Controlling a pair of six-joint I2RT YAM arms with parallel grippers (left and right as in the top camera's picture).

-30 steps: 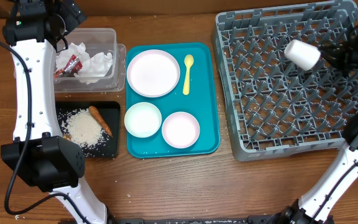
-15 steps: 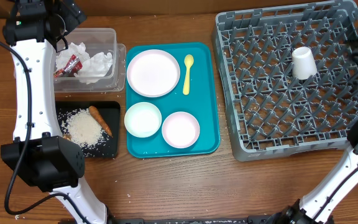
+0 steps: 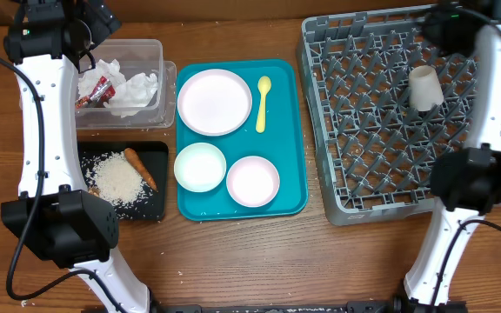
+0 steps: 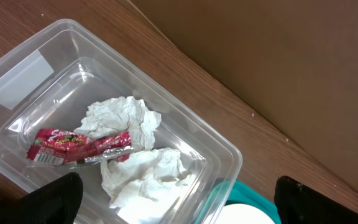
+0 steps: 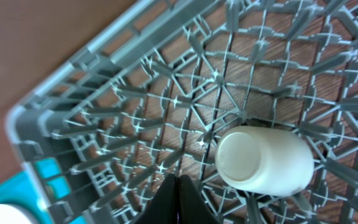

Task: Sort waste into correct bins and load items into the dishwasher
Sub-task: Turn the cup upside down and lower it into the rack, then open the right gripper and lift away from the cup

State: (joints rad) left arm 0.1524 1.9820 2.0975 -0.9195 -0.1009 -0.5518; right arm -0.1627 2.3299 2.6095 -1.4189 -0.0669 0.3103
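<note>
Cup (image 3: 425,87) released since earlier, now leaning among pegs of grey rack (image 3: 346,191), rice (image 3: 116,178) and carrot (image 3: 140,168) in near black tray (image 3: 152,207), right gripper (image 5: 176,200) pinched closed and empty near cup, left gripper (image 4: 176,202) spread wide, empty, over far clear tub (image 4: 222,155) holding wrapper (image 4: 73,146) and napkins (image 4: 126,118)

Can't read the print on the red-and-white wrapper (image 4: 79,146), too blurry. Only seeing dark fingertips (image 4: 58,199) of the left gripper (image 4: 179,208) in the bottom corners there, plus the clear tub (image 4: 104,68) chopped off left and below. Overhead, losing the right side of the dish rack (image 3: 364,156) behind the right arm (image 3: 494,96) and the frame edge.
</note>
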